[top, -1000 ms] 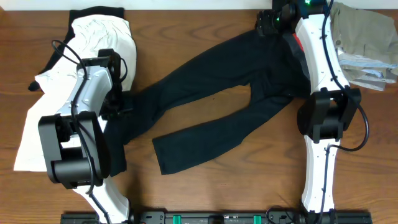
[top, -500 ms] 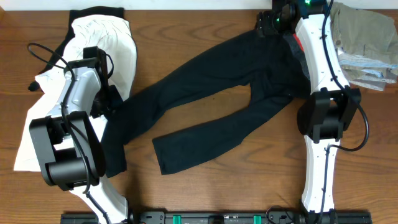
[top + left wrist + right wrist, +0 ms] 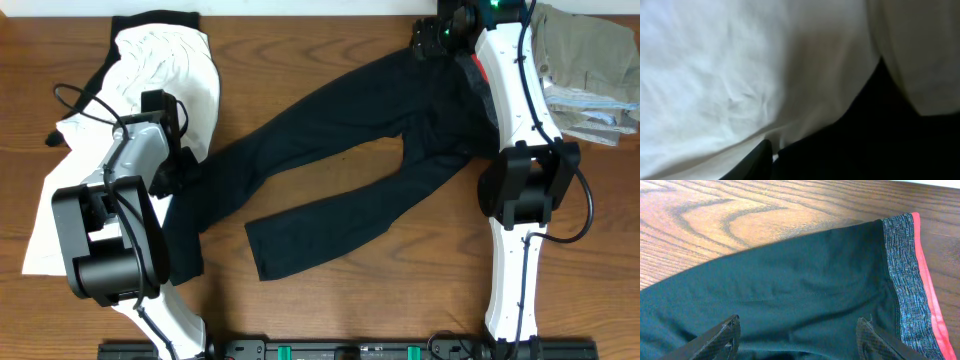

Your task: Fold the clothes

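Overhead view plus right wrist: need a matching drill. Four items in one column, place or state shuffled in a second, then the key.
Items
1. long black stretch pants
2. large white cloth garment
3. crumpled khaki-beige garments
4. right tool

Place or state
A. top right corner of the wooden table
B. open, over the pants near the grey waistband
C. spread diagonally across the middle
D. left side of the table

Pairs: 1-C, 2-D, 3-A, 4-B

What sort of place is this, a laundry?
Probably a robot test bench, not a laundry: a left arm and right arm at a wooden table, black pants spread between them, white clothes heaped aside.
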`<state>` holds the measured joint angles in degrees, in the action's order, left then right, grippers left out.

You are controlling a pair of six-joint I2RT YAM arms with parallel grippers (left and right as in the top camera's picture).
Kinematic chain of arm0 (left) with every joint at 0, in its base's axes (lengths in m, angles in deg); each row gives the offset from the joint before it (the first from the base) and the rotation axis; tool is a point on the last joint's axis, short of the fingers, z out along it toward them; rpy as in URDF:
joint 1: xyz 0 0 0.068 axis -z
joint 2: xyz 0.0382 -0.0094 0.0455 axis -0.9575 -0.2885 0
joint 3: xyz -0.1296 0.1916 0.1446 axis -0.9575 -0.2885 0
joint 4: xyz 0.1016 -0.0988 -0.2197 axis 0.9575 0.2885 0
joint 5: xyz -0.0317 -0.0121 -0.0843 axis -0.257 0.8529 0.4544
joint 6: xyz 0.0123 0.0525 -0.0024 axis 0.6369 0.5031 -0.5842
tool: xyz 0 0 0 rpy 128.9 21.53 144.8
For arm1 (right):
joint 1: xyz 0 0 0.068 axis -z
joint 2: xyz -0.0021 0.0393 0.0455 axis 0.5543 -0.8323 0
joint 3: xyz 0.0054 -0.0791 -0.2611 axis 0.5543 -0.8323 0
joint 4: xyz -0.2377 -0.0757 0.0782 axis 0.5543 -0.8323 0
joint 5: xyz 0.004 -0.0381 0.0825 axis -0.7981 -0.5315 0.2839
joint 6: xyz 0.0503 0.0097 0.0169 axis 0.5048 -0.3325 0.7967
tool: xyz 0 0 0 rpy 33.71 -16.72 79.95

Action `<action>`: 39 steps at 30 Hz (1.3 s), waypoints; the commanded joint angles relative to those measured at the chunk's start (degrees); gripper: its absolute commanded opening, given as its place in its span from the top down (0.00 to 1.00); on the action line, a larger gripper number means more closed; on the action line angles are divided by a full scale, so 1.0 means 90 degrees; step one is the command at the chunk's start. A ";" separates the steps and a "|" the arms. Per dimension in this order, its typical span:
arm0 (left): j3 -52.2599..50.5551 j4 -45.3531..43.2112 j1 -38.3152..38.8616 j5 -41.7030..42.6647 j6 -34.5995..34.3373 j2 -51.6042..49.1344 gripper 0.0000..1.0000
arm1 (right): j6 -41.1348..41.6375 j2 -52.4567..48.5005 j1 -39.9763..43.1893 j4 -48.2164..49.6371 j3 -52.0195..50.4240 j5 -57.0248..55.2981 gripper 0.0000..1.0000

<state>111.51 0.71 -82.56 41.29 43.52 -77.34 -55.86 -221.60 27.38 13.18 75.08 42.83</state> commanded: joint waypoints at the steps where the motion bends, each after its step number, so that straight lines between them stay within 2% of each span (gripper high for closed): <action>1: -0.0024 -0.0029 -0.0102 -0.0104 -0.0056 -0.0075 0.70 | -0.0121 -0.0002 -0.0095 -0.0002 0.0097 0.0022 0.28; 5: -0.0022 -0.0100 -0.0131 -0.0104 -0.0056 -0.0075 0.87 | -0.0119 -0.0002 -0.0095 0.0027 0.0097 0.0024 0.28; 8: -0.0022 -0.0175 -0.0129 -0.0102 -0.0058 -0.0075 0.94 | -0.0119 -0.0002 -0.0095 0.0027 0.0097 0.0022 0.28; 19: 0.0641 -0.0185 -0.0131 -0.0102 -0.0024 -0.0010 0.94 | -0.0117 -0.0002 -0.0097 0.0066 0.0097 0.0024 0.28; 29: 0.1863 0.0182 -0.0155 -0.0109 0.0532 0.0000 0.94 | -0.0114 -0.0002 -0.0097 0.0073 0.0097 0.0024 0.28; 39: 0.1943 -0.0027 -0.0716 -0.0333 0.0520 -0.0002 0.94 | -0.0095 -0.0002 -0.0085 0.0194 0.0097 0.0024 0.27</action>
<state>127.86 0.52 -86.71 40.20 47.50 -77.34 -56.08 -221.60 27.38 14.45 75.08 42.83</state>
